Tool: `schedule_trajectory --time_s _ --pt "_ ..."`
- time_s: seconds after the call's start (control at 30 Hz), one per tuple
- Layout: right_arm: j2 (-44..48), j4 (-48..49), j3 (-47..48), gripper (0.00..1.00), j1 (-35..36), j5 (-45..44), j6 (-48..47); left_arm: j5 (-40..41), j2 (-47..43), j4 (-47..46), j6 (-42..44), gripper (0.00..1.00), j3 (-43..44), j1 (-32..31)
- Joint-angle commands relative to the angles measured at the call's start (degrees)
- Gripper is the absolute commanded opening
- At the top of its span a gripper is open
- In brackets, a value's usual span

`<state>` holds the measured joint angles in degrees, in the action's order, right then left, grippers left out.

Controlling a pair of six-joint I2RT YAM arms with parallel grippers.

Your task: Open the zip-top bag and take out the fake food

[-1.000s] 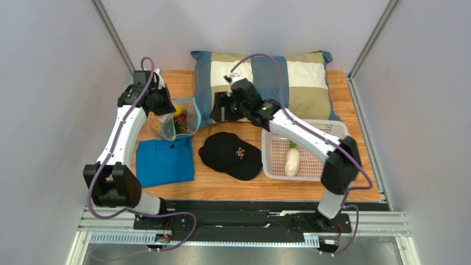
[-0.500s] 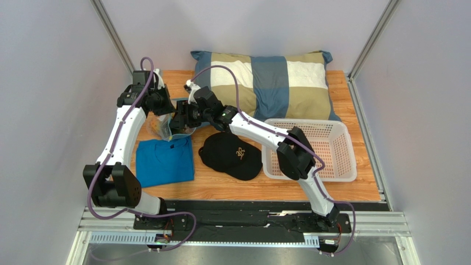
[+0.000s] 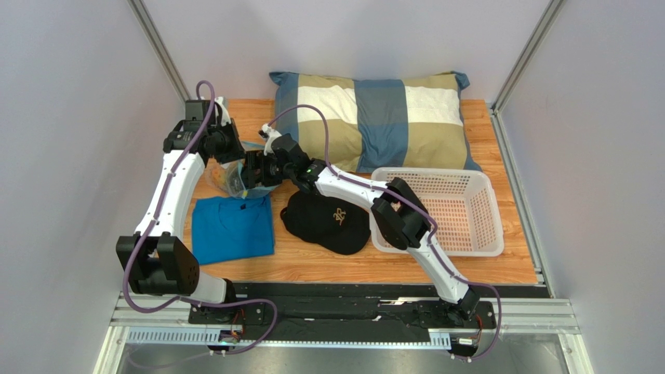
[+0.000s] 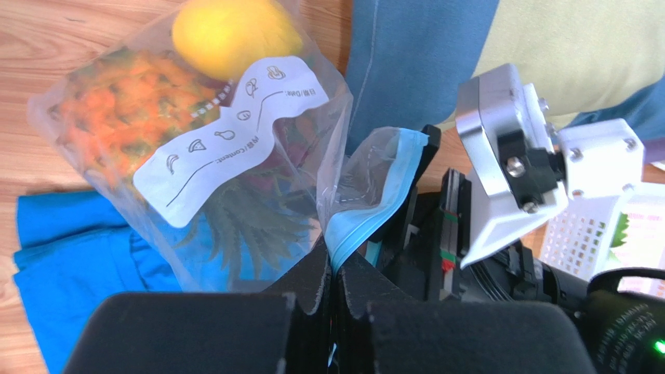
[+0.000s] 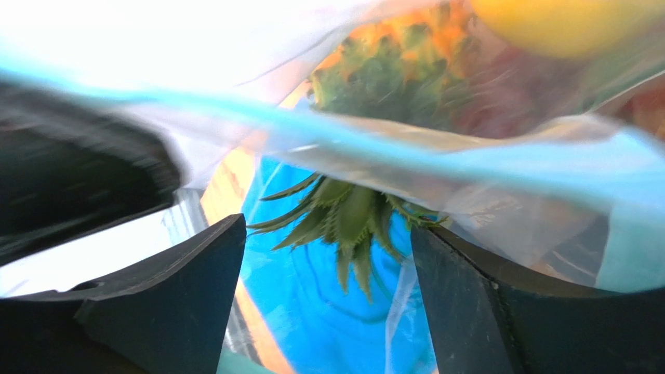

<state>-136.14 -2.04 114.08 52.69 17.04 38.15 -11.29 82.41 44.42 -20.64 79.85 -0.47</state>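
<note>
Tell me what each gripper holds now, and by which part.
The left gripper is shut on the clear plastic zip-top bag, pinching its light teal zip strip. The right gripper stands open at the bag's mouth and grips nothing.

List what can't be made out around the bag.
- Top view: zip-top bag mostly hidden by the arms.
- Left wrist view: lemon cut by top edge; label covers other food.
- Right wrist view: zip strip blurred; pineapple leaves' contact with the jaws unclear.
</note>
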Motion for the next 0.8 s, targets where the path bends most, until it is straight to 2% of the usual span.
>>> schedule_trajectory --time_s 0.0,0.1,0.23,0.3,0.4,0.43,0.53,0.63,0.77 --pt "-3.25 4.60 5.09 0.82 -0.21 -0.78 -0.45 -0.13 -3.48 -0.48 -0.27 0.00 -0.05 0.12" --pt "-5.01 4.59 7.20 0.73 -0.39 1.24 -1.76 -0.49 -3.75 -0.39 -0.62 0.00 -0.40 0.12" --pt "-5.28 8.45 6.94 0.44 -0.39 3.09 -2.47 -0.22 -4.28 -0.57 -0.80 0.00 -1.45 0.12" --pt "-4.85 9.16 6.68 0.42 -0.39 2.21 -2.73 0.30 -4.89 -0.65 -0.89 0.00 -2.07 0.12" --pt "-3.44 10.74 5.63 0.29 -0.65 1.42 -2.91 1.61 -5.59 -0.48 -0.80 0.00 -2.60 0.12" --pt "-3.17 10.66 5.71 0.16 -0.65 1.33 -3.17 1.88 -5.77 -0.30 -0.71 0.00 -2.51 0.12" --pt "-2.12 7.51 7.90 0.00 -1.35 0.98 -1.34 3.73 -6.38 -0.04 -0.19 0.00 -2.86 0.12" --pt "-0.54 3.91 10.45 0.00 -2.32 2.91 1.30 5.92 -7.09 0.22 0.95 0.00 -3.56 0.12" --pt "2.10 4.41 9.85 0.00 -3.73 8.00 7.36 7.60 -8.23 -0.48 1.66 0.00 -5.06 1.52"
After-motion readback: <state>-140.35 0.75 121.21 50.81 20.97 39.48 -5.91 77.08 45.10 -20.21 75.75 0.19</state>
